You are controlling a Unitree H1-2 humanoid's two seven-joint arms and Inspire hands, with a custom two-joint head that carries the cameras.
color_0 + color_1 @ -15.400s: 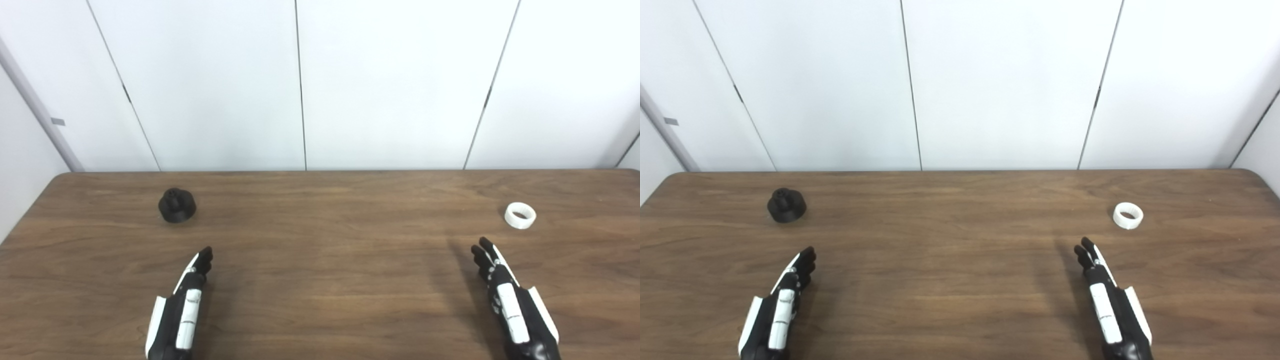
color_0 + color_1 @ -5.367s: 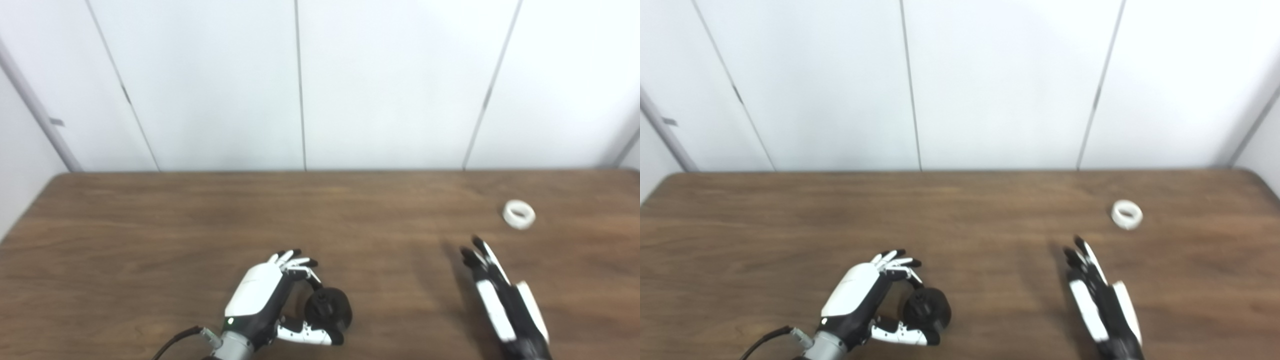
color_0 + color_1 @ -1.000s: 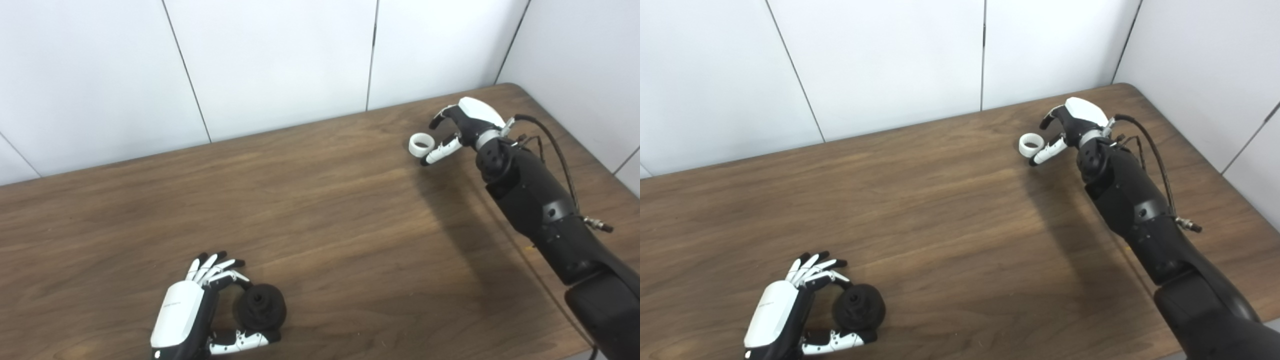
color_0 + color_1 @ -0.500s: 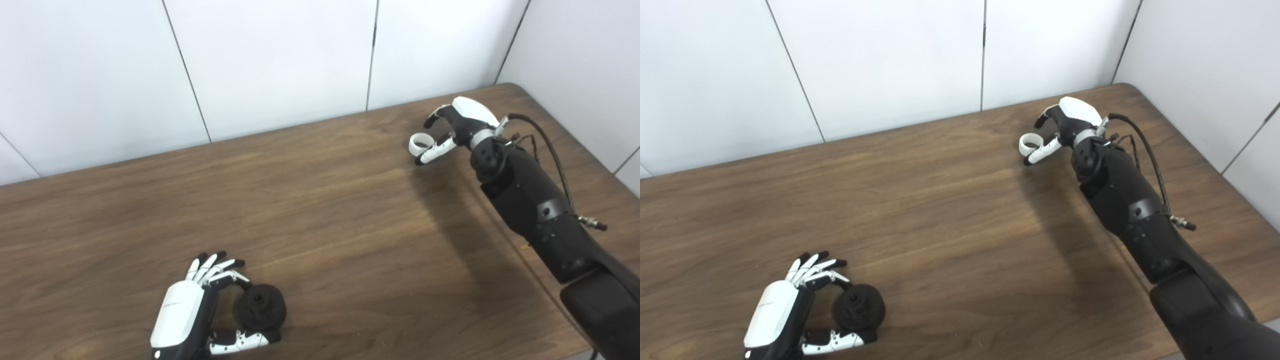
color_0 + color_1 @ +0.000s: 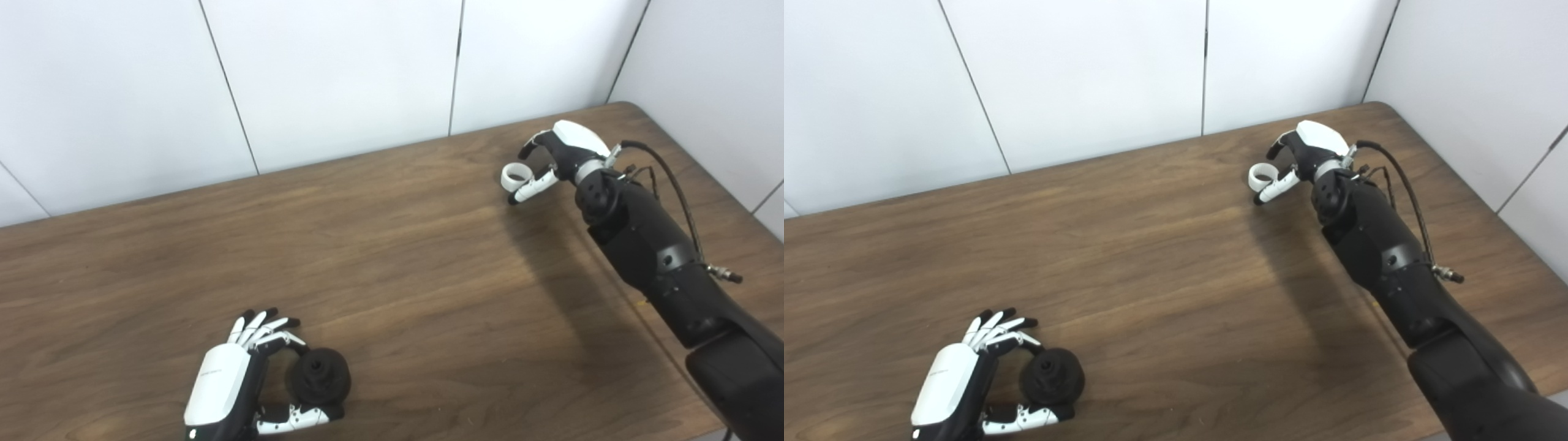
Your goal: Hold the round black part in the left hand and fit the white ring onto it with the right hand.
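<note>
Left eye view: bench [image 5: 429, 294].
Left hand [image 5: 233, 386]: clasping round black part [image 5: 318, 378], hub pointing up.
Right hand [image 5: 554, 156]: open around white ring [image 5: 513, 176], opening facing up.

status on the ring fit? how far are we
Done: the left hand is closed around the round black part, near the table's front edge. In hand: the right hand is at the white ring at the far right, thumb and fingers either side; it is not lifted yet. Left: carry the ring across and seat it on the part.
</note>
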